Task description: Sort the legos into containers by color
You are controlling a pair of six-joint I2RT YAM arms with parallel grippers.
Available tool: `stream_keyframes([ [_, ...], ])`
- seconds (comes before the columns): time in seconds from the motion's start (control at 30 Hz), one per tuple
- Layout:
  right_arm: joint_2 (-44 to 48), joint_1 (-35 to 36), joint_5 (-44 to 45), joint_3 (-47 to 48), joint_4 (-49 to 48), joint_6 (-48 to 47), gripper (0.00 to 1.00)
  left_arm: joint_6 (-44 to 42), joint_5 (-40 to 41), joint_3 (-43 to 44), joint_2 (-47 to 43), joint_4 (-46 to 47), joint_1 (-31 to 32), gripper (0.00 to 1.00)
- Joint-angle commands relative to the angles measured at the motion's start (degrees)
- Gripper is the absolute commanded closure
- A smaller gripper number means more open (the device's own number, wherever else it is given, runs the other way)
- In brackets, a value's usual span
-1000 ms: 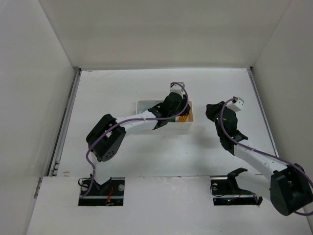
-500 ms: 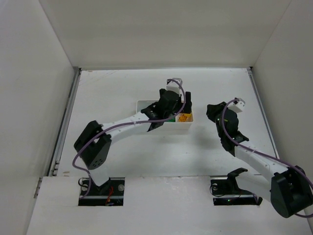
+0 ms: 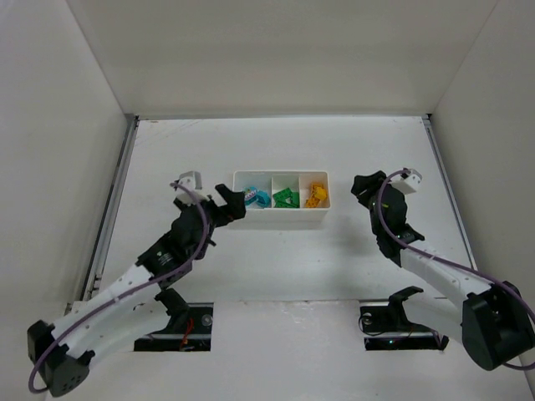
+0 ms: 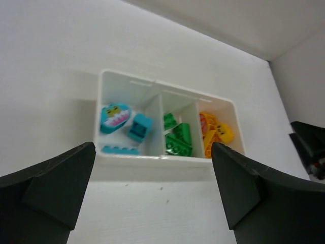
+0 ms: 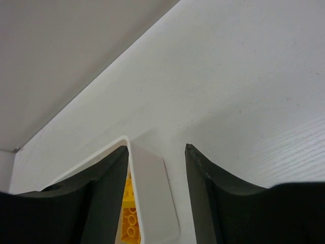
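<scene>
The containers are one white tray (image 3: 282, 219) with three compartments in a row. Teal legos (image 3: 257, 198) lie in the left one, green legos (image 3: 286, 197) in the middle, yellow legos (image 3: 315, 195) in the right. My left gripper (image 3: 236, 203) is open and empty, just off the tray's left front corner. The left wrist view looks past its gripper (image 4: 153, 147) at the tray (image 4: 167, 162) with teal (image 4: 122, 124), green (image 4: 177, 137) and yellow (image 4: 216, 133) legos. My right gripper (image 3: 358, 188) is open, a short way right of the tray. Its wrist view frames the tray's end wall (image 5: 155, 198) and a yellow lego (image 5: 129, 213) between its jaws (image 5: 155, 147).
White walls enclose the table on the left, back and right. A metal rail (image 3: 113, 209) runs along the left edge. The right arm's black gripper (image 4: 307, 145) shows at the right edge of the left wrist view.
My left arm has drawn back from above the tray to its left front, and its jaws have spread wide. My right gripper has gone from shut to open, hardly moving.
</scene>
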State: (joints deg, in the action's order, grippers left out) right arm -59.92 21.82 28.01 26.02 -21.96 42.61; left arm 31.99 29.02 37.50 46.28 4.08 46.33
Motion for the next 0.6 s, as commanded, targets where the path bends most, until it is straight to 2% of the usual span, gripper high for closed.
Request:
stream_keyframes([
  [0.0, 0.9, -0.1, 3.7, -0.3, -3.7, -2.2, 0.42, 8.9, 6.1, -5.7, -8.7, -13.8, -2.3, 0.0],
  [0.13, 2.1, 0.8, 5.9, -2.2, -2.4, -2.2, 0.31, 14.6, 9.3, -9.2, -15.2, -27.0, -7.2, 0.0],
  [0.27, 5.6, 4.1, 7.9, -2.6, 3.1, -2.3, 0.23, 17.1, 7.1, -11.2, -17.2, -31.7, -11.6, 0.0],
  [0.3, 6.5, 4.8, 9.2, -2.6, 5.0, -2.4, 0.14, 17.1, 6.4, -11.4, -17.1, -31.8, -12.3, 0.0],
  [0.33, 7.4, 5.5, 10.5, -2.6, 6.9, -2.3, 0.0, 16.9, 5.8, -11.5, -16.8, -31.9, -12.9, 0.0],
  [0.57, 11.8, 7.5, 17.1, -0.6, 22.2, -0.7, 0.0, 16.2, 3.8, -12.4, -16.7, -31.8, -12.7, 0.0],
])
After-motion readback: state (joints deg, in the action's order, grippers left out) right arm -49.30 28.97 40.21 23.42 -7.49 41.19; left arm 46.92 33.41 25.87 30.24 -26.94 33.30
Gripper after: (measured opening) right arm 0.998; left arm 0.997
